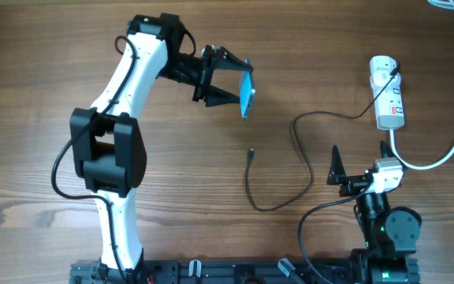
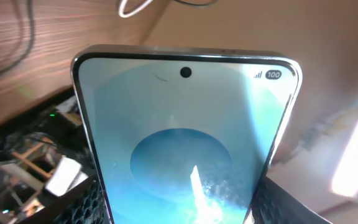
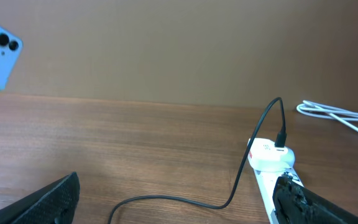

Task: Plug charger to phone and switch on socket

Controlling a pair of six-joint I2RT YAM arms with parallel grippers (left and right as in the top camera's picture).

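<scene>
Wooden worktop (image 1: 38, 63) carries the charger (image 1: 251, 155), plugged into the socket (image 1: 388, 93). Left end effector (image 1: 245, 85) pinches the phone (image 1: 247, 93) aloft; right end effector (image 1: 360, 154) spread, empty.

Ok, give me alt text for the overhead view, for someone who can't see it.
Seen from above, the left gripper holds the phone on edge above a wooden table. The charger loops from the socket at the right, its free tip lying on the table, not plugged into the phone. The right gripper sits open near the socket.
</scene>
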